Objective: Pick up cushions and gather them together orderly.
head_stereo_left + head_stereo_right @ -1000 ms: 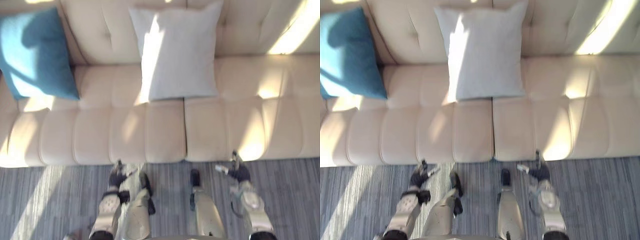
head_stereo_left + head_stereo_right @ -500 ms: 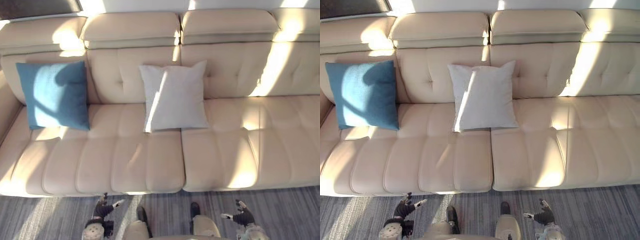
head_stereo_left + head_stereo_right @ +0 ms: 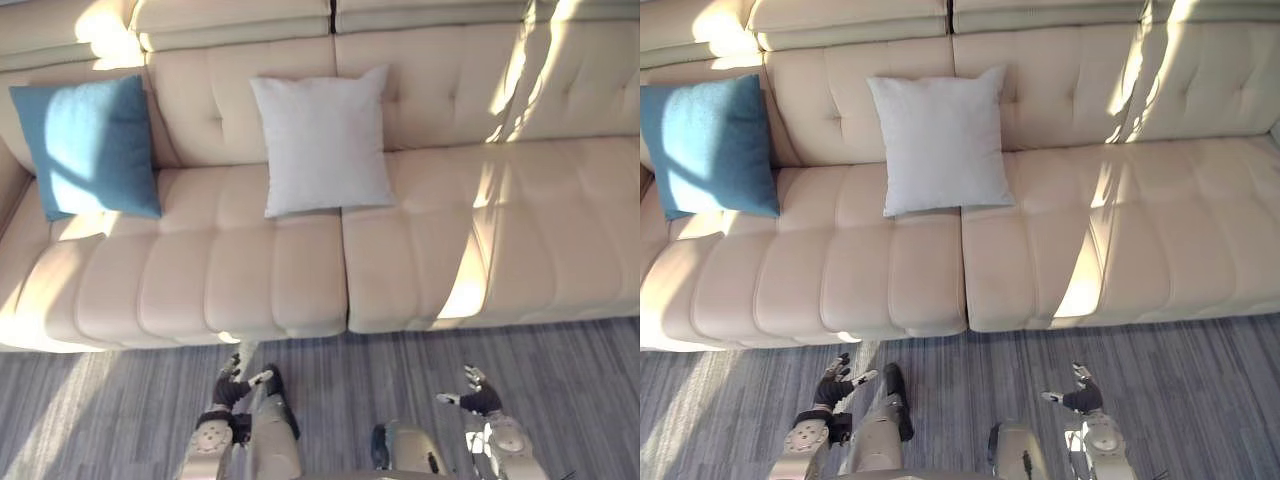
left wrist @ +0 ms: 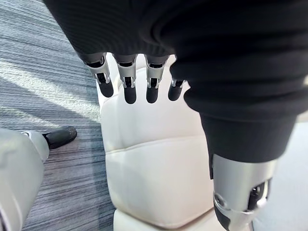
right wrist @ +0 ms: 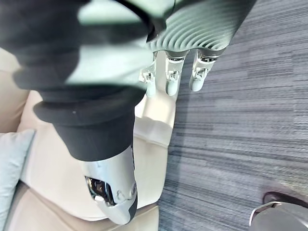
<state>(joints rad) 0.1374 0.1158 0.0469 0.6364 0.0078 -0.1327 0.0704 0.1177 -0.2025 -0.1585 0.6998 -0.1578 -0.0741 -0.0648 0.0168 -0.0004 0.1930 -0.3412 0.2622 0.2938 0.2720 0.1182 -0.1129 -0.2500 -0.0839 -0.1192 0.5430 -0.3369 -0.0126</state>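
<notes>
- The blue cushion (image 3: 88, 148) stands at the upper left of the head views. It leans against the backrest of the beige sofa (image 3: 480, 240), close to the sofa's left end, with its lower edge on the seat. Sunlight falls in patches across it.
- The left hand (image 3: 232, 388) shows at the lower left of centre, over the grey striped carpet (image 3: 100, 420) just in front of the sofa's front edge. In its own wrist view the fingers (image 4: 129, 82) are straight and spread, released and grasping nothing. The pale padded front of the sofa lies past them, not touched.
- The white cushion (image 3: 322, 140) stands at the upper centre, propped upright against the backrest. Its lower edge rests on the seat and crosses the seam between the two seat sections. It is well apart from the blue cushion, with bare seat and backrest between them. Neither hand is near either cushion.
- The right hand (image 3: 478, 398) shows at the lower right, above the carpet and a little way out from the sofa's front edge. In its own wrist view the fingers (image 5: 172, 77) point out straight and relaxed, with the thumb apart, holding nothing. The carpet and an edge of the sofa show beyond them.
- The right half of the sofa seat lies in broad bands of sunlight and shadow.
</notes>
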